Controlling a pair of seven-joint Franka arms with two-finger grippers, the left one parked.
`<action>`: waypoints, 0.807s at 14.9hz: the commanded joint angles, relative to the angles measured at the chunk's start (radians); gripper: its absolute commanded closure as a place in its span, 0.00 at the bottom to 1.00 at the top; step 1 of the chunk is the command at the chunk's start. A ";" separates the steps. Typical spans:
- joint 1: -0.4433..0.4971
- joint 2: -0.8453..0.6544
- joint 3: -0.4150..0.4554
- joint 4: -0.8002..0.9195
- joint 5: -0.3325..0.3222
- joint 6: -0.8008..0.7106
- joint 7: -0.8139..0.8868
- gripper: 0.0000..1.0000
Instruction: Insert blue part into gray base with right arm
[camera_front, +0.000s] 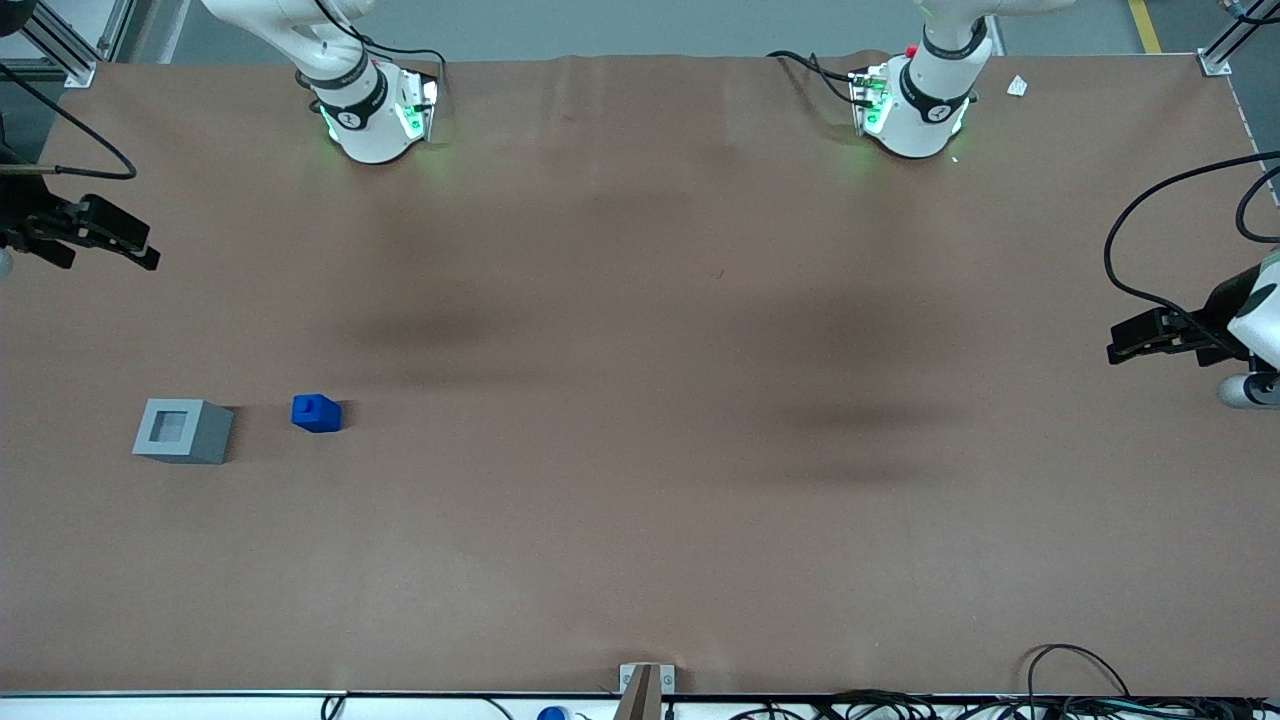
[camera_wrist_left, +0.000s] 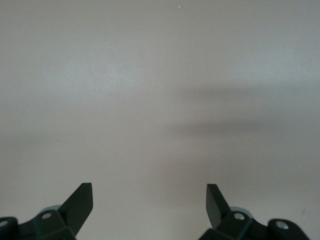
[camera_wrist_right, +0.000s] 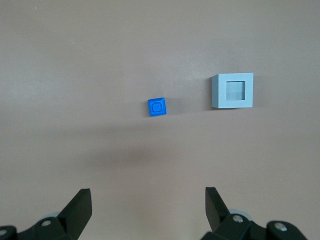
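the claw hangs high over the brown table, its two black fingers spread wide with nothing between them. the blue part sits stud up, near the gray base but apart from it. the base's square recess faces up.

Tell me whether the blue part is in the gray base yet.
Out. The blue part sits on the table beside the gray base, apart; the gripper hangs open above them.
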 joint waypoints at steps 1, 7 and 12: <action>-0.015 -0.007 0.008 -0.008 0.008 0.002 -0.015 0.00; -0.033 -0.003 0.008 -0.003 0.008 0.002 -0.015 0.00; -0.050 -0.003 0.008 0.000 0.006 0.001 -0.014 0.00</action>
